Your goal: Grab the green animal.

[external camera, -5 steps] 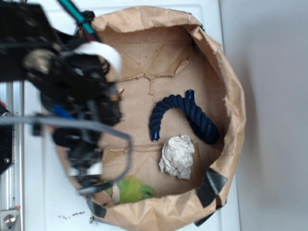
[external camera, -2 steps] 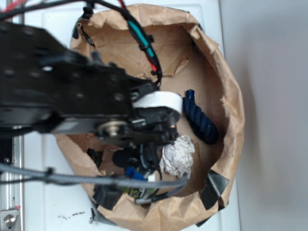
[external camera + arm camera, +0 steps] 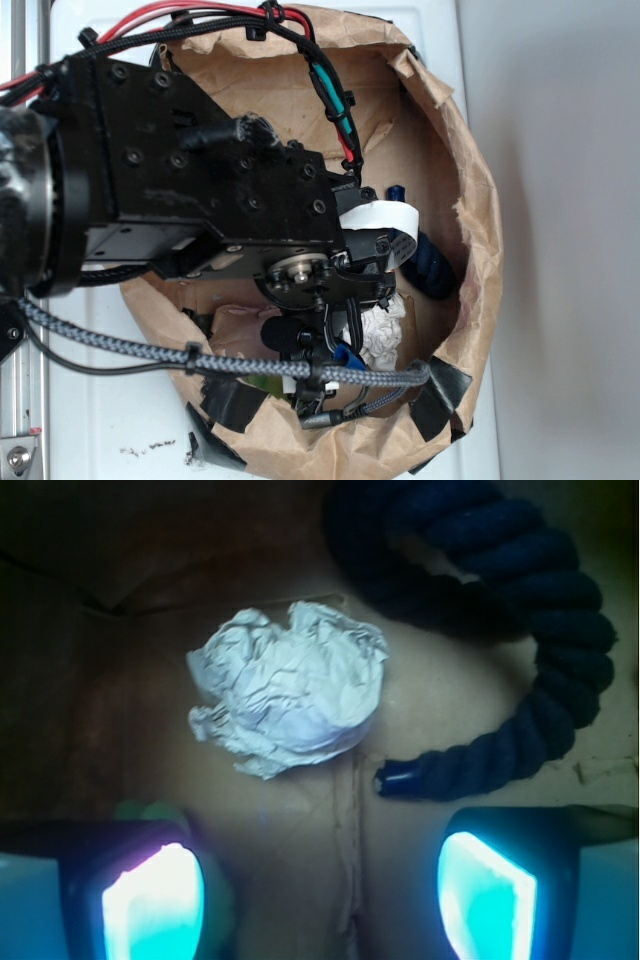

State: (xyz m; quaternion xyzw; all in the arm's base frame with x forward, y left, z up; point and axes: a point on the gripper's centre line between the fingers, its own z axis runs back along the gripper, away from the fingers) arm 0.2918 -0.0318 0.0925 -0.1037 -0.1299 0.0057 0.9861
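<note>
The green animal shows only as a faint green patch (image 3: 148,811) just behind my left fingertip (image 3: 152,900) in the wrist view. In the exterior view a sliver of the green animal (image 3: 262,384) peeks out under the arm near the bag's lower wall. My gripper (image 3: 320,900) is open, with bare brown bag floor between its lit pads and nothing held. In the exterior view the gripper (image 3: 318,372) hangs low inside the bag, mostly hidden by the black arm. The animal lies beneath the left finger, not between the fingers.
A crumpled white paper ball (image 3: 290,690) (image 3: 385,330) lies just ahead of the fingers. A dark blue rope (image 3: 530,630) (image 3: 432,268) curves at the right. The brown paper bag wall (image 3: 480,250) rings everything; black tape (image 3: 440,395) patches its lower rim.
The arm has swung right and down over the bag, now covering most of the green animal and part of the rope. The objects themselves have not moved.
</note>
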